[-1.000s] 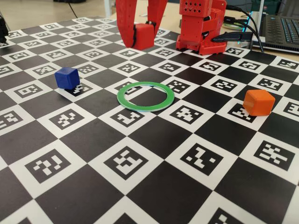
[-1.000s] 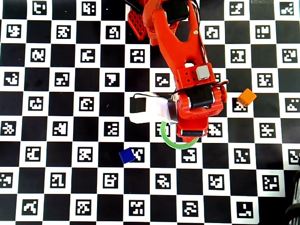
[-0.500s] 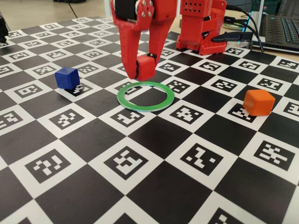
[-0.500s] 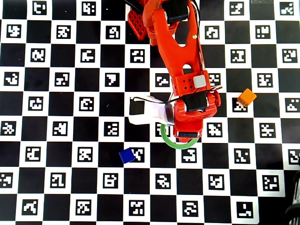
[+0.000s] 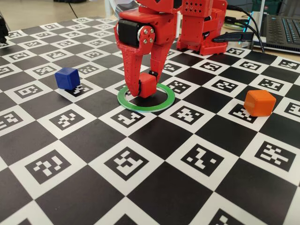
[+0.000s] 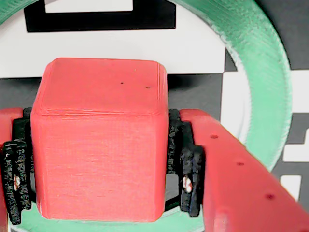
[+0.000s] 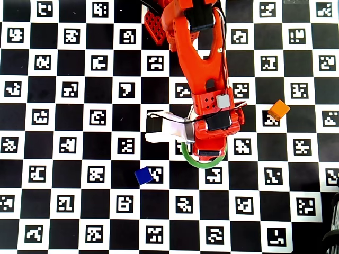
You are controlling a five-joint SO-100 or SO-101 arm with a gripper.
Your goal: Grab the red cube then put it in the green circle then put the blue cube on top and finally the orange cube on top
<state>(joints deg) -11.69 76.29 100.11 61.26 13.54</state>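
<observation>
Fixed view, near to far: orange cube [image 5: 259,102] sits right, clear of the green circle [image 5: 146,97]; blue cube [image 5: 67,78] sits left on a marker tile. Gripper [image 5: 144,87] is clamped on the red cube [image 5: 146,85], low inside the circle. Arm base [image 5: 201,26] and laptop [image 5: 281,29] sit behind. Overhead, arm covers most of the circle.

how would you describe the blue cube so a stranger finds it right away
In the fixed view, start at the green circle mid-board, where the gripper holds the red cube. Look left: the blue cube sits alone on a white marker square, the only dark-blue block.
</observation>
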